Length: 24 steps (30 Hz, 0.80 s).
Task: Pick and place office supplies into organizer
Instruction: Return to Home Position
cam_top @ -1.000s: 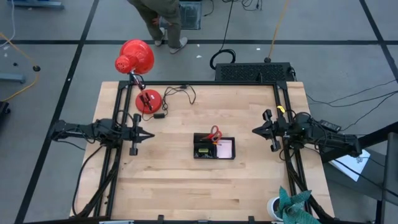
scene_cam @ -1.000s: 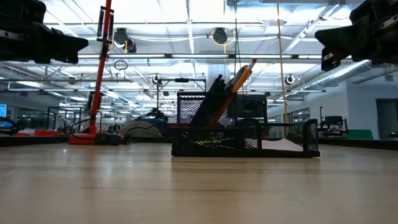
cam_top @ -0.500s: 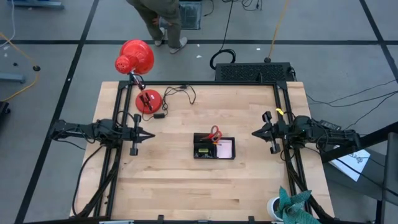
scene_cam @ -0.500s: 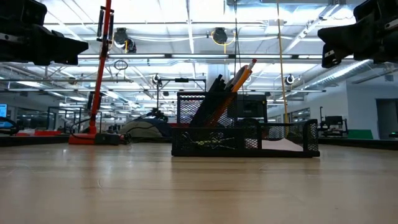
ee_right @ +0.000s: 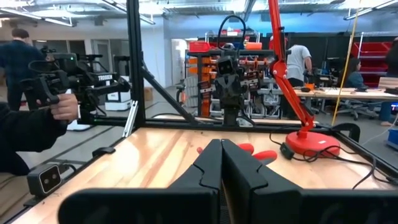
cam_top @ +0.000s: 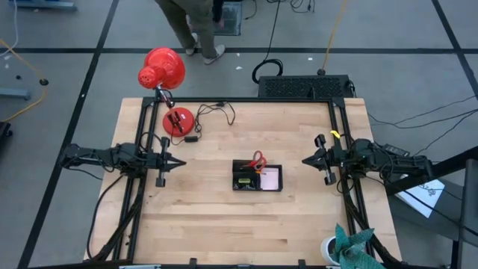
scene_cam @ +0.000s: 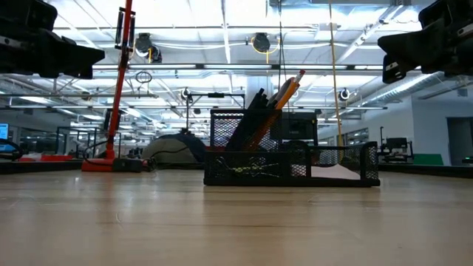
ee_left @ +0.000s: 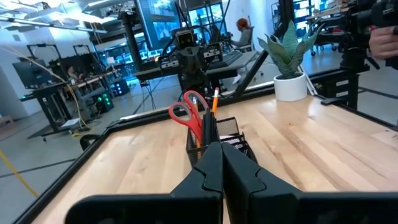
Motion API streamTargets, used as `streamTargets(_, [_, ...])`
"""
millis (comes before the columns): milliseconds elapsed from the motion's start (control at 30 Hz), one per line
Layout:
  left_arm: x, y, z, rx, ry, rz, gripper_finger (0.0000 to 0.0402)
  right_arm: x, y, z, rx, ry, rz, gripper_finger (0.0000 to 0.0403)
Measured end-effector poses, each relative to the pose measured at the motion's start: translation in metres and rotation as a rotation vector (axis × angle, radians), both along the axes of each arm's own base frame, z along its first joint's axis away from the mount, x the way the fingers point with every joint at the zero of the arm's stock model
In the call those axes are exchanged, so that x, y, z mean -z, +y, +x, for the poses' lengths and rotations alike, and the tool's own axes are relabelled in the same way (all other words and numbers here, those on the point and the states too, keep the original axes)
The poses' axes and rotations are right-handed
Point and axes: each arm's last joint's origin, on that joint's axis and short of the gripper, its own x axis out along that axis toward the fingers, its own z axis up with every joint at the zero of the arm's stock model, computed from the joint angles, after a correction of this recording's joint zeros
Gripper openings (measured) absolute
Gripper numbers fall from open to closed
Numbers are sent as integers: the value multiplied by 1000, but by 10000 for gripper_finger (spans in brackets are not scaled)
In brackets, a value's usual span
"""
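Note:
The black mesh organizer (cam_top: 257,178) stands on the table's middle, seen level as the organizer (scene_cam: 290,164). Red-handled scissors (cam_top: 258,161), black pens and an orange pencil (scene_cam: 284,91) stand upright in its tall cup; a pink pad (cam_top: 270,179) lies in its low tray. In the left wrist view the scissors (ee_left: 191,112) rise from the organizer ahead. My left gripper (cam_top: 181,161) hovers shut left of the organizer, fingers (ee_left: 221,169) together. My right gripper (cam_top: 305,159) hovers shut to its right, fingers (ee_right: 222,165) together. Both hold nothing.
A red desk lamp (cam_top: 163,71) stands on its base (cam_top: 178,120) at the table's far left corner, with a black cord (cam_top: 213,113) beside it. A black box (cam_top: 305,86) sits past the far edge. A potted plant (cam_top: 348,246) stands at the near right corner. A person (cam_top: 191,22) stands beyond the table.

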Motion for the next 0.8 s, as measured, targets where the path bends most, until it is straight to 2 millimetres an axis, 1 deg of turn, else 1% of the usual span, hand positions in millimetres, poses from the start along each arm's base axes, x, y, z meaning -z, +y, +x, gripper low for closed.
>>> streamTargets(267, [0, 0, 0, 0, 7, -69, 1, 0, 0, 0, -13, 2, 7, 0])
streamTargets(367, [0, 0, 0, 1, 11, -113, 9, 0, 2, 0, -59, 3, 7, 0])
streamTargets(467, [0, 0, 0, 1, 14, -136, 15, 0, 2, 0, -70, 6, 21, 0])
streamTargets(600, [0, 0, 0, 4, 15, -142, 4, 1, 1, 0, -54, 14, 23, 0])
streamTargets(800, [2, 0, 1, 3, 35, -151, 3, 4, 1, 0, -49, 43, 27, 0])
